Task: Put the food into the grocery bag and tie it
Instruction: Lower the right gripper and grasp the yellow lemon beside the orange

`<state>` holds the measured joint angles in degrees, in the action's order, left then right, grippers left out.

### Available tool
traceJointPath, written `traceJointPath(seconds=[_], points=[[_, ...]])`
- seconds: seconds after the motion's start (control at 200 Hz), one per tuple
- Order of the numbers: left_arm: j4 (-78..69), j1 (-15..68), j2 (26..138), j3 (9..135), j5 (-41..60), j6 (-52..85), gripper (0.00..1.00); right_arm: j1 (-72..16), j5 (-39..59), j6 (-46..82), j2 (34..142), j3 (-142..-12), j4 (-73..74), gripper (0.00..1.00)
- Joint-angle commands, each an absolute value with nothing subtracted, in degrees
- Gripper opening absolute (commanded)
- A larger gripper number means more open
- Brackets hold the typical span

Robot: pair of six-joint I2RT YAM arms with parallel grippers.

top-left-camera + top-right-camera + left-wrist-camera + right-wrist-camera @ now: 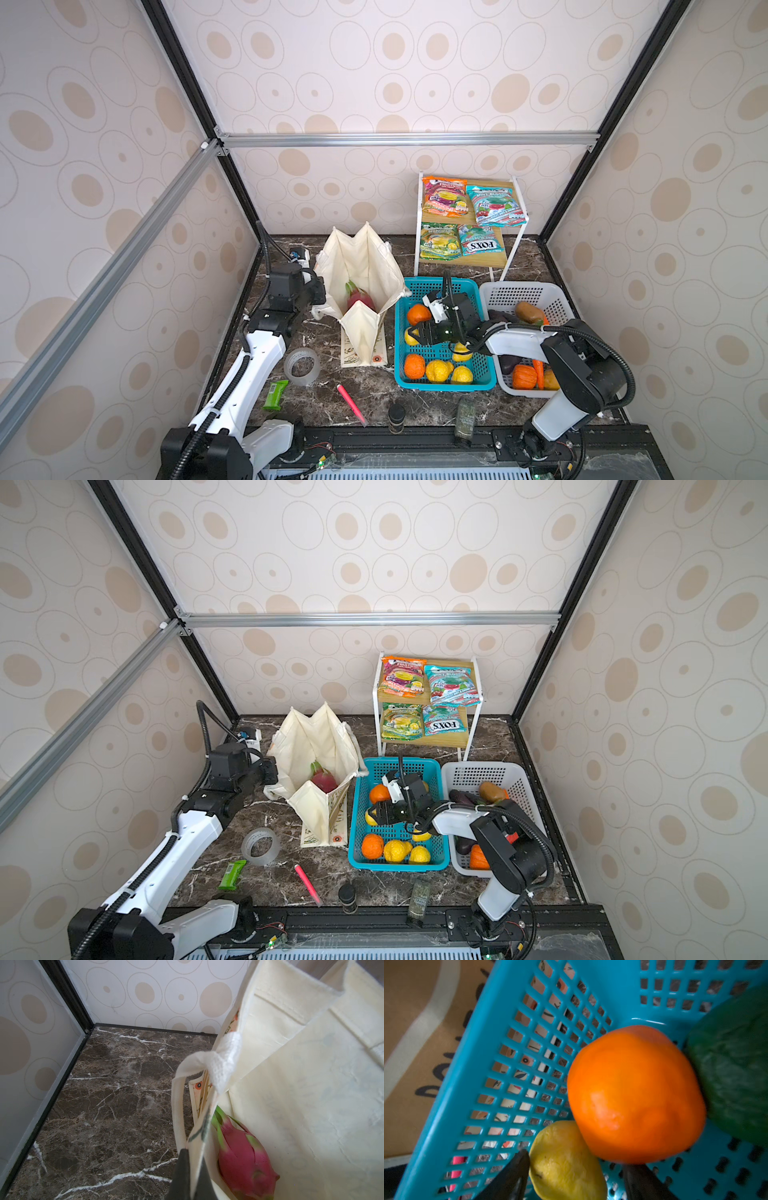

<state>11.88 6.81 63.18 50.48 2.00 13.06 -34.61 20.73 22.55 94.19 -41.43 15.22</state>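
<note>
A: Step in hand?

B: Picking a fruit out of the turquoise basket (463, 1084). Down inside with the right gripper (577, 1162), spread partway and straddling the yellow citrus (560, 1169). One finger against the rind, the other just short of it. No firm hold to be seen yet.

A: How to do it well?

B: Close across the fattest part, not the tip. Mind the orange (633, 1093) leaning on it. Lift straight up, clear of the basket wall, before swinging across.

A: And over at the grocery bag (361, 257)?

B: Standing just beside the basket, mouth gaping. Pinched shut on its rim with the left gripper (192, 1174), next to the white handle (178, 1109), holding that side out. Inside, the dragon fruit (243, 1157), already at the bottom. Drop the citrus alongside it from low over the mouth, and leave the pinch alone meanwhile.

A: Anything to read?

B: Nearest, on the dark jars (396, 415) and the green bar (275, 395): too small to tell. On the tan band (409, 1028) of the bag, only bits of dark letters, cut off. Farthest, on the shelf (478, 261): "FOX'S", upside down, on the lower teal packet (478, 243). "MINT BLOSSOM" on the upper teal packet (494, 205), and "FRUITS" on the orange packet (444, 197).
</note>
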Motion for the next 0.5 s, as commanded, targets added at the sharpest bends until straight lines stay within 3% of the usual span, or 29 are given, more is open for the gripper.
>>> traceJointPath(seconds=[0.0, 0.3, 0.495], points=[[9.5, 6.6, 62.1, 51.0, 1.9, 12.6, 0.0, -36.5, 19.5, 18.3, 94.9, -41.2, 14.9, 0.75], [9.5, 6.5, 62.4, 51.1, 2.3, 12.6, 0.0, -37.8, 15.3, 14.1, 93.5, -40.5, 12.1, 0.74], [9.5, 6.5, 62.3, 51.0, 1.6, 12.5, 0.0, -37.8, 15.9, 13.0, 88.9, -38.0, 11.9, 0.78]])
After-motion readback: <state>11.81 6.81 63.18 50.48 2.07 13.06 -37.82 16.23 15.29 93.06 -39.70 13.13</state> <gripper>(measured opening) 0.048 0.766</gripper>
